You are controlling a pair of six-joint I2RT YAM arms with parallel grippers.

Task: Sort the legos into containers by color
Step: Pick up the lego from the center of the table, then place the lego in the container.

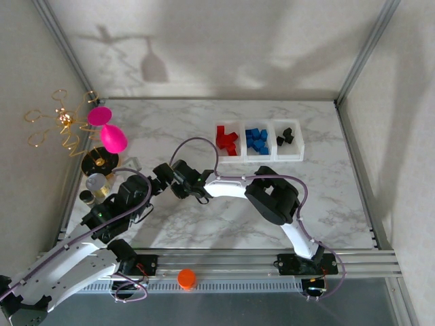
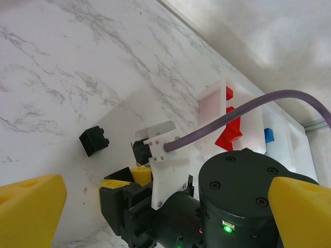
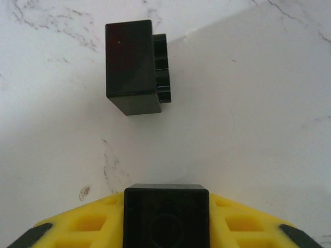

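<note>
A black lego (image 3: pixel 165 217) sits clamped between the right jaws. A second black lego (image 3: pixel 135 67) lies on its side on the marble desk (image 3: pixel 248 129), just ahead of their tips and not touching them. The containers (image 1: pixel 242 141) stand well behind those jaws, holding red legos (image 1: pixel 226 139) and blue legos (image 1: pixel 256 140) in separate bins. The left jaws gape wide and hold nothing.

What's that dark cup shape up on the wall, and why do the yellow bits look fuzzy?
Top external view: likely the shadow of the pink goblet on the back wall. Left wrist view: the yellow fingers sit right by the lens, so they blur. Right wrist view: the loose black brick looks sharp.
</note>
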